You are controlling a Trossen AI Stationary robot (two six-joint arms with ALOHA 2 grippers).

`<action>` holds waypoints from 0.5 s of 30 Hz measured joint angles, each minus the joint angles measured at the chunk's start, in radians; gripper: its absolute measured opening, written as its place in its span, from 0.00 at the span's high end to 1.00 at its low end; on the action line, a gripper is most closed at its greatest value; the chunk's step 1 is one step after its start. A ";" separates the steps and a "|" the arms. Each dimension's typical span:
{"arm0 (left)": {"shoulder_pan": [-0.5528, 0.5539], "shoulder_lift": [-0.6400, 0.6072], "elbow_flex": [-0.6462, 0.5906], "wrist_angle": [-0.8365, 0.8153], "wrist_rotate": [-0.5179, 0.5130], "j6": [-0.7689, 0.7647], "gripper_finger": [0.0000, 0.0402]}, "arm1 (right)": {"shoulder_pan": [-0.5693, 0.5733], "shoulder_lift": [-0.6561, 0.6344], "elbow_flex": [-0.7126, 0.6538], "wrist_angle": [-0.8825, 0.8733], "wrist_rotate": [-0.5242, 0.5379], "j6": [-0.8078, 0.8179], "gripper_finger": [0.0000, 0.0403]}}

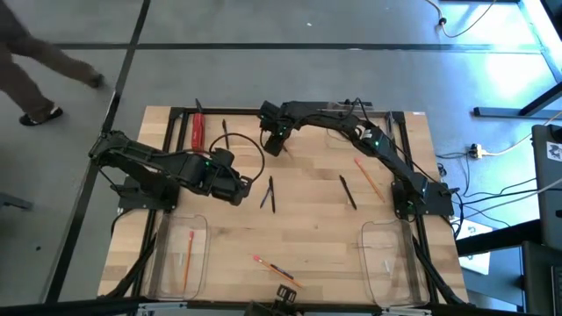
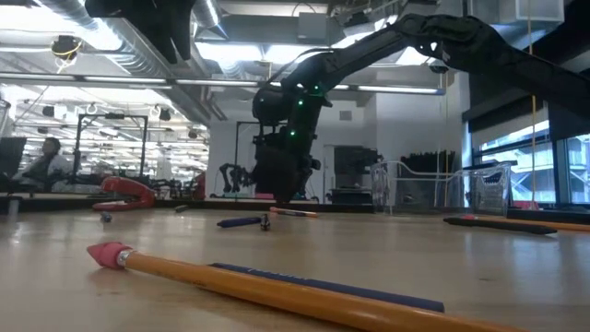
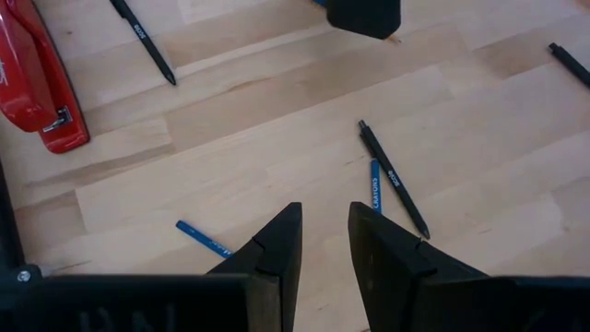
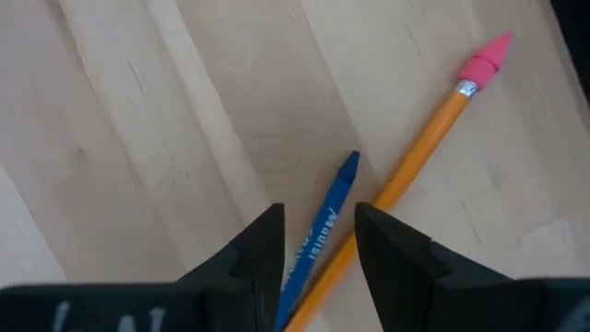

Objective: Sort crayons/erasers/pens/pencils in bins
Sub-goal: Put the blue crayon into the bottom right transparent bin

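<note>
**Crayons.** One blue crayon (image 4: 324,221) lying against a pink-tipped pencil (image 4: 431,129), near the middle of the worktop's far edge. Plain only in the right wrist view; hidden beneath the arm in the high view. Second crayon (image 3: 375,184) touching a pen (image 3: 395,177) at mid-worktop. Third crayon (image 3: 203,238) just beside the left gripper's fingers, unseen from above.

**Pencils.** One pencil in bin (image 1: 188,254). Foreground pencil (image 2: 277,290) at the near edge, with a dark crayon behind it in the low view.

**Bins.** Left bin (image 1: 158,263) at the near left corner, right bin (image 1: 373,263) at the near right corner.

**Right gripper** (image 4: 318,210). Jaws apart, straddling the first crayon, gripping nothing.

**Left gripper** (image 3: 324,207). Jaws narrowly parted and empty, over bare wood left of centre.

**Other.** Red stapler (image 3: 37,83) toward the far left corner.
</note>
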 joint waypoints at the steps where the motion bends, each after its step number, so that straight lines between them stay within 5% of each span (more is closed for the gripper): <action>1: 0.000 0.000 0.000 0.000 0.000 0.000 0.79 | 0.000 0.000 0.000 0.000 0.004 0.002 0.66; 15: 0.000 0.000 0.000 0.000 0.000 0.000 0.79 | 0.000 0.001 0.000 0.002 0.007 -0.001 0.66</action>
